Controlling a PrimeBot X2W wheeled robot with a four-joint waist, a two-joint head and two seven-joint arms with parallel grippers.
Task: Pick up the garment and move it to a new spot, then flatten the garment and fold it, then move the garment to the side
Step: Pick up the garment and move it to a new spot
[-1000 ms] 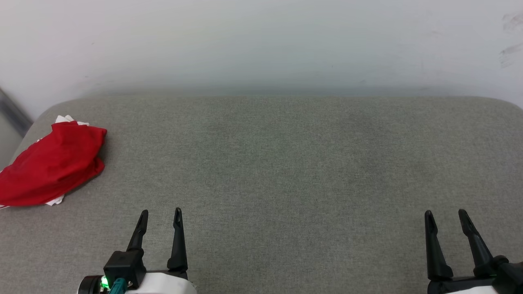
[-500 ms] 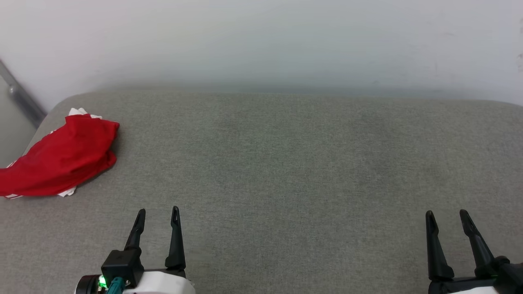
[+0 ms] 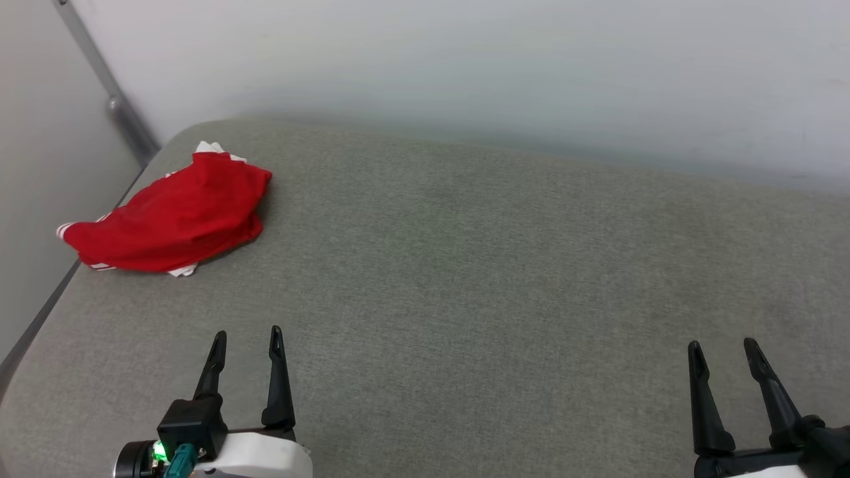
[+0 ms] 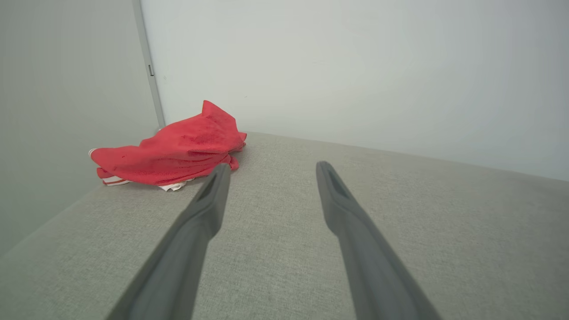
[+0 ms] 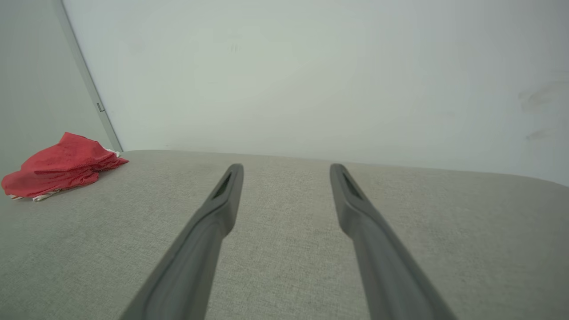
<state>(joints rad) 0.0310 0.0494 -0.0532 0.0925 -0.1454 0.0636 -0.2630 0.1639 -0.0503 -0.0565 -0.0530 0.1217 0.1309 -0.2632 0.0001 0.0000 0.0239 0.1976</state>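
Garment (image 3: 169,222), a crumpled red heap, is lying in the head view well ahead and left of the left hand (image 3: 247,333), near the far left corner of the surface (image 3: 465,265). The right hand (image 3: 722,344) is hanging far off, and both hands are spread and holding nothing. In the left wrist view the garment (image 4: 178,149) is sitting ahead, left of the left hand (image 4: 272,165); in the right wrist view the garment (image 5: 62,166) is lying far left of the right hand (image 5: 286,166). Pickup is not yet beginning, so the next move is likely calling for the left hand to reach forward-left and pinch a fold.
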